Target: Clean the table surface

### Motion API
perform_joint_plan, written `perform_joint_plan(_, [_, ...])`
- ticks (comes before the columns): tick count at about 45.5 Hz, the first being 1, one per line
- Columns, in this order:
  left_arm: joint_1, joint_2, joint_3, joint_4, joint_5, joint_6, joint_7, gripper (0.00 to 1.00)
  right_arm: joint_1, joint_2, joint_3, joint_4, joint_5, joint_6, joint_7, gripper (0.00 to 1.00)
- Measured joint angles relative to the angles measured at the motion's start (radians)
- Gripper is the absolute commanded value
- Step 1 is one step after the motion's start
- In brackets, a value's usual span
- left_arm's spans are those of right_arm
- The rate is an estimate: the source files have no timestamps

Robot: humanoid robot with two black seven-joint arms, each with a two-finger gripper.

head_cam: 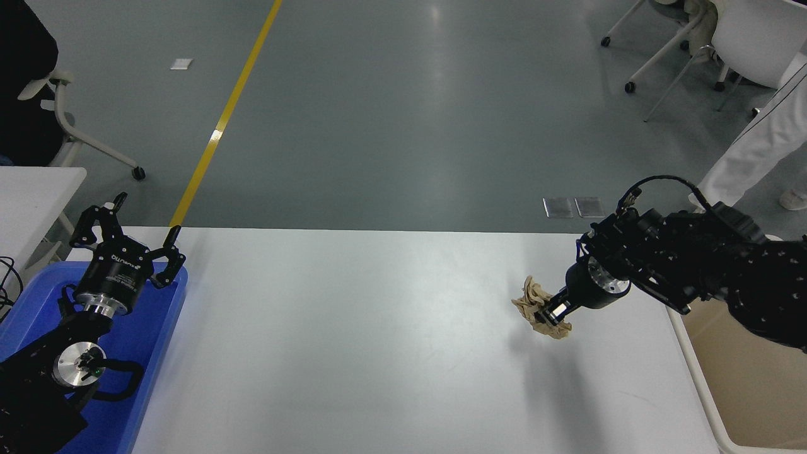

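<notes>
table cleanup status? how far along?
Mid-job. Done: the crumpled brown paper wad is picked up, gripped by the right gripper and apparently lifted, its shadow cast on the table surface. In hand: carrying it, probably to the beige bin at the right. Left: drop it in the bin. No other litter shows on the tabletop. Left gripper sits open over the blue tray.

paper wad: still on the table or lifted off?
Lifted. The right gripper is shut on the crumpled brown paper wad, which hangs clear of the white table, its shadow lying apart below it.
</notes>
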Motion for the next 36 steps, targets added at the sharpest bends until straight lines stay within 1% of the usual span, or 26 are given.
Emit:
perform_joint_plan(13, [0.0,0.0,0.0,0.0,0.0,0.0,0.0,1.0,0.076,-0.112,0.166,0.012,0.049,0.088,0.055,0.0])
perform_joint_plan(24, [0.0,0.0,0.0,0.0,0.0,0.0,0.0,1.0,0.108,-0.185,0.315,0.014,0.061,0.176,0.07,0.0])
perform_joint_plan(36, [0.0,0.0,0.0,0.0,0.0,0.0,0.0,1.0,0.122,-0.242,0.438,0.014,0.065,0.246,0.075,0.0])
